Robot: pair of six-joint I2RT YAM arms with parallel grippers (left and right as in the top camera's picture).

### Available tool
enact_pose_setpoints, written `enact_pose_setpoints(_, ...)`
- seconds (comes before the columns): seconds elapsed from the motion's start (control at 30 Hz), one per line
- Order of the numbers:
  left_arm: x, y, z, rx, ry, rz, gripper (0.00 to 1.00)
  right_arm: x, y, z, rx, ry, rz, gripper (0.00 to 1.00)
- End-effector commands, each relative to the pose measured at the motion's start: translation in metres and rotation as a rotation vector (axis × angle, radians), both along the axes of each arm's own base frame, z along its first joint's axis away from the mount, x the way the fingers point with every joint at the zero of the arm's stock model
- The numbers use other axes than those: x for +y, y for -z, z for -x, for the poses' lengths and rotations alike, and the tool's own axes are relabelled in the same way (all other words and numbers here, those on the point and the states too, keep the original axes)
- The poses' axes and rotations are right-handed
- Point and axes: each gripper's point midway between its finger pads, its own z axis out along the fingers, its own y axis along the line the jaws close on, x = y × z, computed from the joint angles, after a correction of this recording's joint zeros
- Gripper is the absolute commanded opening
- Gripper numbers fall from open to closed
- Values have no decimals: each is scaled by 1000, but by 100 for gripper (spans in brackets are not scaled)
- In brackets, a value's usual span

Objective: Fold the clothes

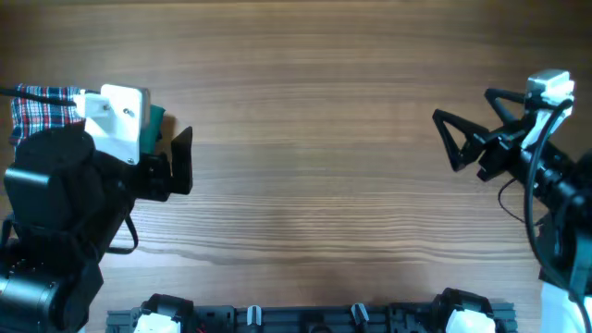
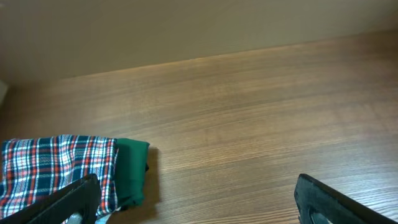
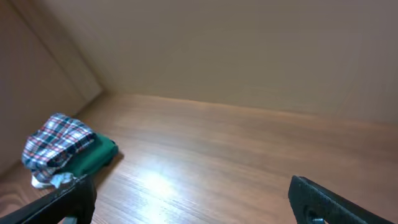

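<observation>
At the far left of the table (image 1: 305, 74) I can see the clothes as a small stack, a plaid cloth (image 1: 39, 109) lying over a green cloth (image 1: 158, 118). From overhead the left arm (image 1: 55, 194) covers most of it, so only a strip of plaid and a sliver of green show. The left wrist camera cuts the plaid off at its frame edge, and the right wrist camera shows a white scrap (image 3: 46, 181) under the pile that I can't identify. The left gripper (image 2: 196, 193) hovers high above the table, its fingers (image 2: 68, 202) spread wide with nothing between them. Well apart across the wood, the right gripper (image 1: 447, 141) is likewise spread and empty, and the right arm (image 1: 555, 185) runs out of frame
</observation>
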Motion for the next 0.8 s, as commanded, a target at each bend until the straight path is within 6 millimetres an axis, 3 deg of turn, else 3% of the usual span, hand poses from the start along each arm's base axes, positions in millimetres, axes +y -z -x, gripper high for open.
enact_pose_setpoints(0.0, 2, -2, 0, -8, -9, -8, 100, 2, 2, -4, 172, 60, -256, 100)
enact_pose_setpoints(0.07, 2, -2, 0, -8, -9, -8, 100, 1, 7, -7, 350, 147, -511, 100)
enact_pose_setpoints(0.23, 2, -2, 0, -8, -9, -8, 100, -9, 16, -15, 372, 192, -506, 99)
enact_pose_setpoints(0.33, 2, -2, 0, -8, -9, -8, 100, -4, 11, -10, 261, 119, -353, 100)
enact_pose_setpoints(0.47, 2, -2, 0, -8, -9, -8, 100, 11, -4, 18, 25, 13, -29, 100)
enact_pose_setpoints(0.6, 2, -2, 0, -8, -9, -8, 100, -5, -8, 45, -133, 131, 234, 100)
enact_pose_setpoints(0.7, 2, -2, 0, -8, -9, -8, 100, -24, 3, 66, -196, 254, 352, 100)
enact_pose_setpoints(0.77, 2, -2, 0, -8, -9, -8, 100, -26, 25, 77, -225, 255, 436, 99)
